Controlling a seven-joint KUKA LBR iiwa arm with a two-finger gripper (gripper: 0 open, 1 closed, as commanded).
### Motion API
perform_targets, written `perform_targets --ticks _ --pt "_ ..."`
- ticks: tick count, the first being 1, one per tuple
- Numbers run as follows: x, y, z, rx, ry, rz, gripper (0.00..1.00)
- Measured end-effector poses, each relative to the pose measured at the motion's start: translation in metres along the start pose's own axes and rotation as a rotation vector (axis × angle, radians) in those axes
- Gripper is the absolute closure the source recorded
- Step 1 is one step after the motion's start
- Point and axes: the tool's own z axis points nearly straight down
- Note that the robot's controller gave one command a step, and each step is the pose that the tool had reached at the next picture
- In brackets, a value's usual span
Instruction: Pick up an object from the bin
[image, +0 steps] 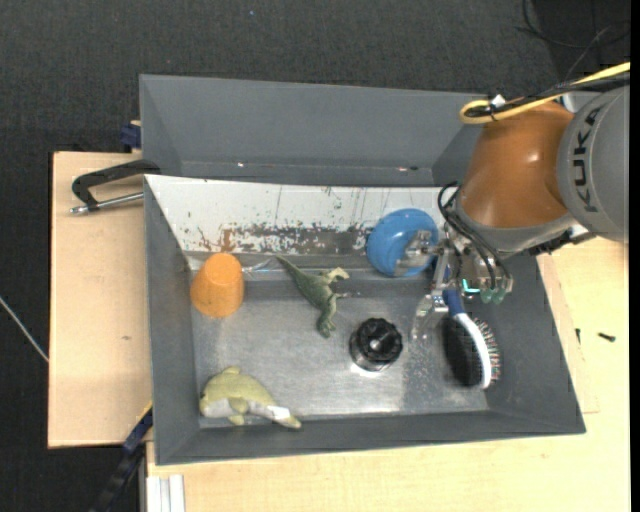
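Note:
My gripper (437, 298) hangs low at the right side of the bin, under the orange cover. It sits between a blue round thing (398, 240) at the back wall and a black hairbrush with a white rim (467, 350) just in front of it. A black round cap-like thing (376, 343) lies to the gripper's left on the bin floor. Nothing can be seen held in the gripper.
A green toy dinosaur (320, 288) lies mid-bin, an orange cup (218, 285) at the left and a pale yellow-green toy animal (243, 398) at the front left. The arm comes in from the right over the bin's rim.

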Motion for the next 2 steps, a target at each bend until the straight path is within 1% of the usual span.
perform_targets --ticks 1,2 --pt "0.069 0.003 0.079 0.001 -0.007 -0.267 0.0" --pt "0.052 0.071 0.081 0.005 -0.019 -0.498 0.0"
